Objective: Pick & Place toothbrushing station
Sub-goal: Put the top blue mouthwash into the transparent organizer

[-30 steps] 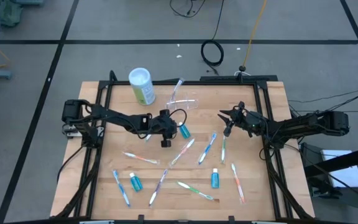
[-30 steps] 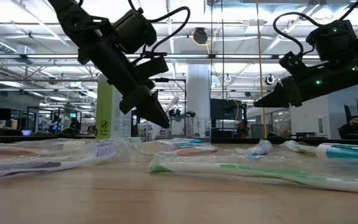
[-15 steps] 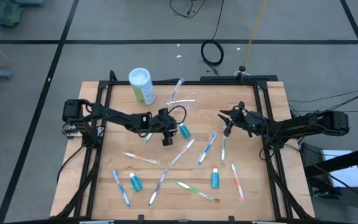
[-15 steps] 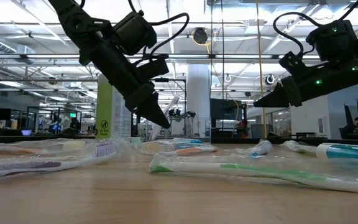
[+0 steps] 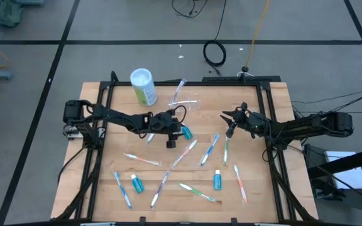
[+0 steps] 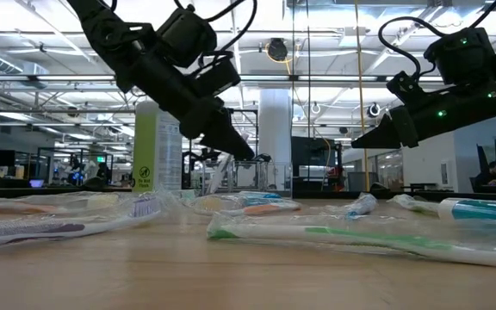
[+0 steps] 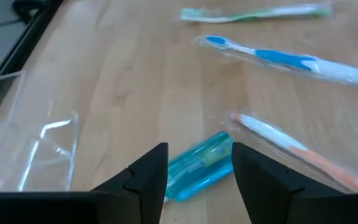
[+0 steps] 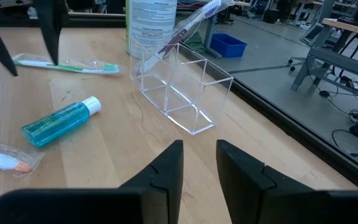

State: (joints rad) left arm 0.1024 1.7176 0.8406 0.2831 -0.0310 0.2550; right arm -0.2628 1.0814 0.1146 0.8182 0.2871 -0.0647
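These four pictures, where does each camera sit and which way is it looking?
High view: above the table, looking straight down; both arms show, left gripper and right gripper.
Low view: at tabletop height, looking level across wrapped toothbrushes into the room; both arms hang in from above.
Left wrist view: on the left arm, looking past its open fingers at a blue tube.
Right wrist view: on the right arm, facing the clear holder.
Shared: both wrist views show that blue tube.

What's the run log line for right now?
left gripper: open over blue bottle | right gripper: open, waiting | holder: one toothbrush inside
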